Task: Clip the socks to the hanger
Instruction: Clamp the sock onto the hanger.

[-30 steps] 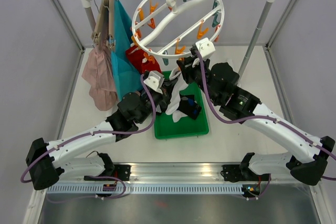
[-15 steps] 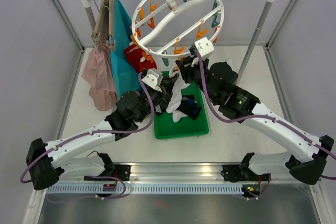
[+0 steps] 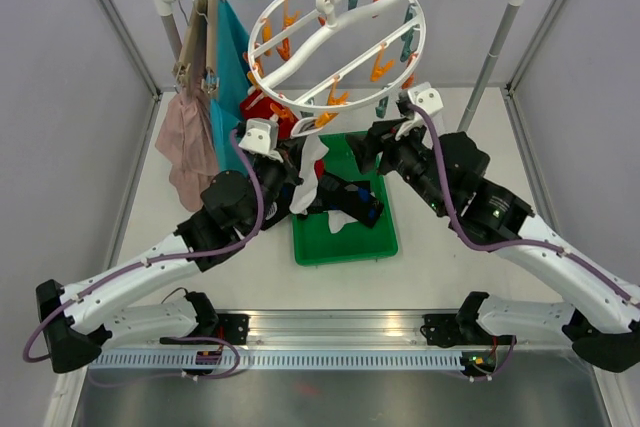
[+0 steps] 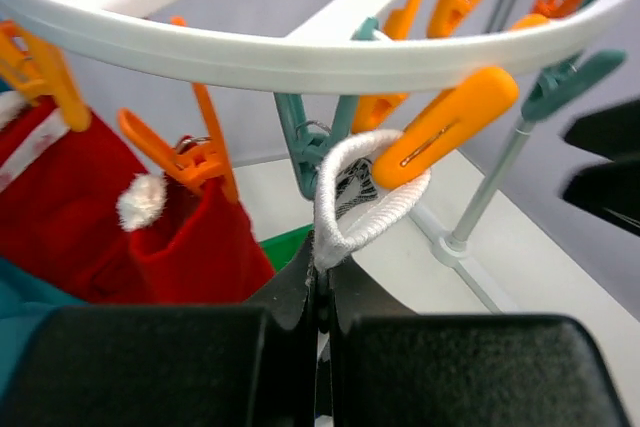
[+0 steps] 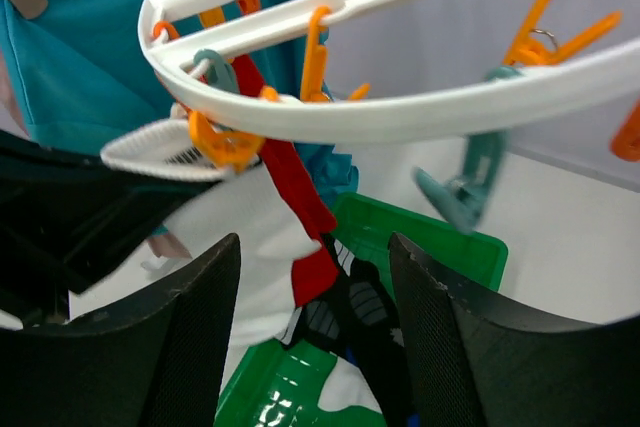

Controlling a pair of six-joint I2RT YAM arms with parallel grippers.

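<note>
The white round hanger point(image 3: 335, 42) hangs from the rail, with orange and teal clips. My left gripper point(image 3: 297, 169) is shut on the white ribbed cuff of a sock point(image 4: 350, 202) and holds it up under the ring point(image 4: 300, 52). An orange clip point(image 4: 445, 127) sits on that cuff and seems to bite it. Red socks point(image 4: 90, 217) hang clipped at the left of the ring. My right gripper point(image 3: 365, 147) is open and empty, just right of the held sock; its fingers point(image 5: 195, 347) spread below the ring point(image 5: 420, 112). A black sock point(image 3: 355, 202) lies in the green tray point(image 3: 340, 245).
A teal cloth point(image 3: 232, 97) and a pink garment point(image 3: 190, 147) hang on slim hangers at the rail's left end. The rail's right post point(image 3: 490, 67) stands behind my right arm. A loose teal clip point(image 5: 465, 182) dangles in front of my right fingers.
My left gripper has risen leftward with the sock's cuff to the ring's near edge. My right gripper has drawn back to the right, away from the clip. The ring has tipped.
</note>
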